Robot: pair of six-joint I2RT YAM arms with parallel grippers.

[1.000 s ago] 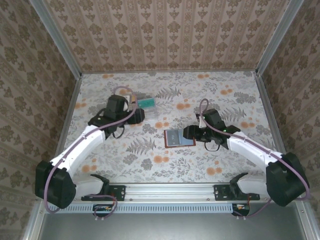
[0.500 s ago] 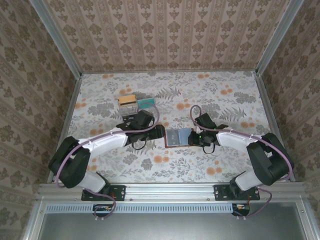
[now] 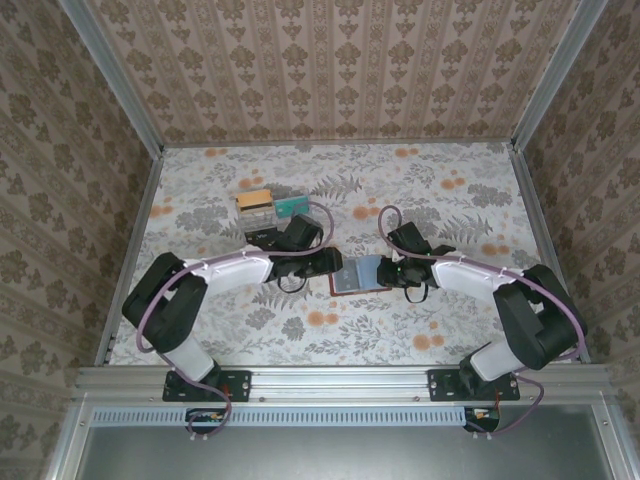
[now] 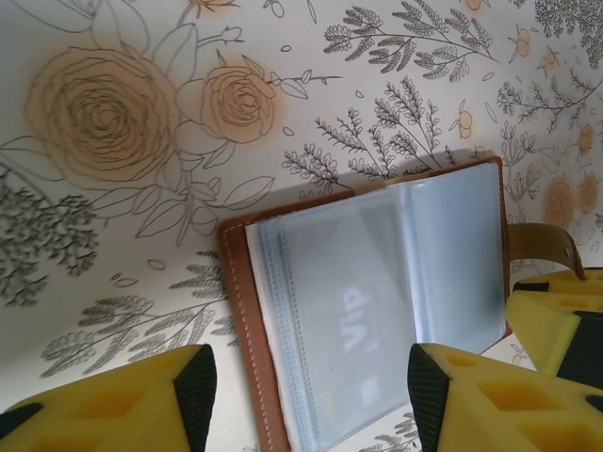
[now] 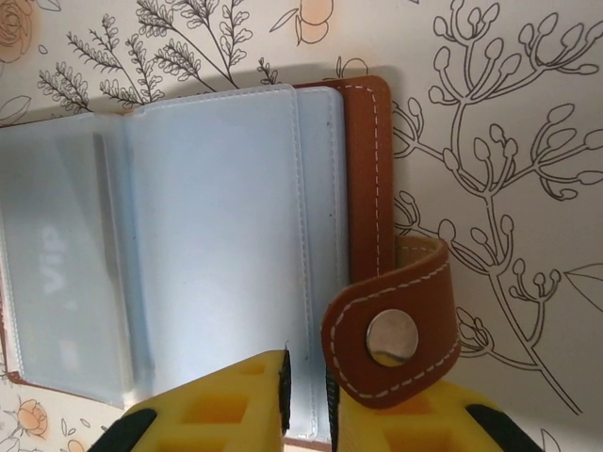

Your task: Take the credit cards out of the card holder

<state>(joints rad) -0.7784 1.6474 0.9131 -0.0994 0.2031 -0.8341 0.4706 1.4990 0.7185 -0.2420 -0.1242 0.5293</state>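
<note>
**Top external view: card holder, open, between both grippers**

Item: card holder [image 3: 358, 274], brown leather with blue-grey clear sleeves. It is laid open and flat on the floral table [image 3: 450, 190], slightly near of centre.

Left gripper [image 3: 335, 265]: it is brought low to the holder's left edge. In the left wrist view its yellow fingers [image 4: 122, 405] are spread wide, one on each side of the left half of the holder. Nothing is gripped, and whether they touch the leather cannot be told.

Right gripper [image 3: 385, 270]: it is set at the holder's right edge. In the right wrist view its fingers [image 5: 217, 400] are drawn almost together, and the edge of the sleeves is pinched in the narrow gap between them.

Strap [image 5: 391, 330]: brown, with a metal snap, it is folded back over the right-hand finger.

Contents: a pale card marked "VIP" [image 4: 353, 311] is seen through a clear sleeve.

In clear plastic boxes on the table, far left of the holder: a tan card [image 3: 254, 200] and a green card [image 3: 292, 206] are placed just beside each other.
</note>
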